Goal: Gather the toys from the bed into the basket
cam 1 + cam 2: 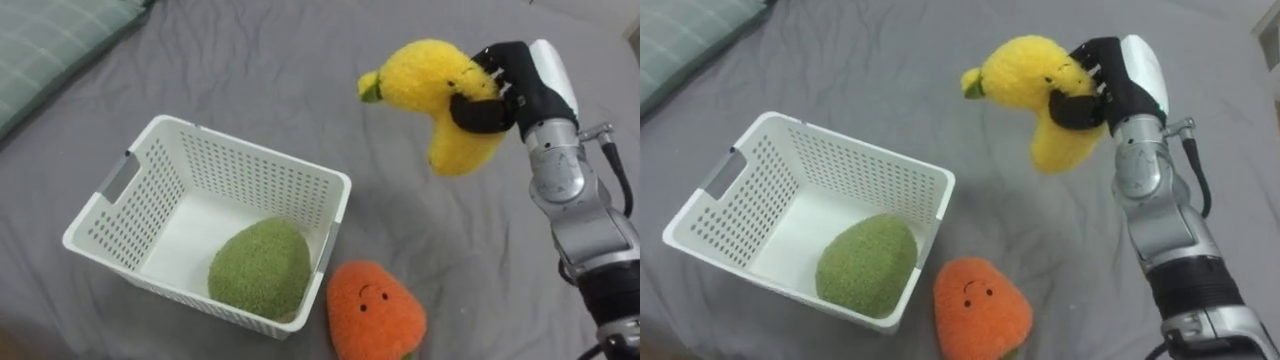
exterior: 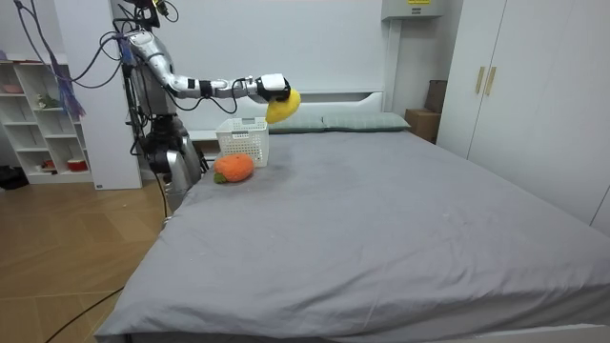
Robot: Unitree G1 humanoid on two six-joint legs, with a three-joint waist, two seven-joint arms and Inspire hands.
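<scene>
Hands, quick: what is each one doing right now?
Right hand: closed round the yellow banana plush toy, held above the bed.
Left hand: cannot be told.

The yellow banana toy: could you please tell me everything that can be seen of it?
The yellow banana toy is a fuzzy, curved plush with a small green tip at one end. The right hand holds it in the air, dark fingers curled round its middle, and nothing else touches it. It hangs above the grey bed, off to the right of the white basket, green tip pointing towards the basket's side.
</scene>
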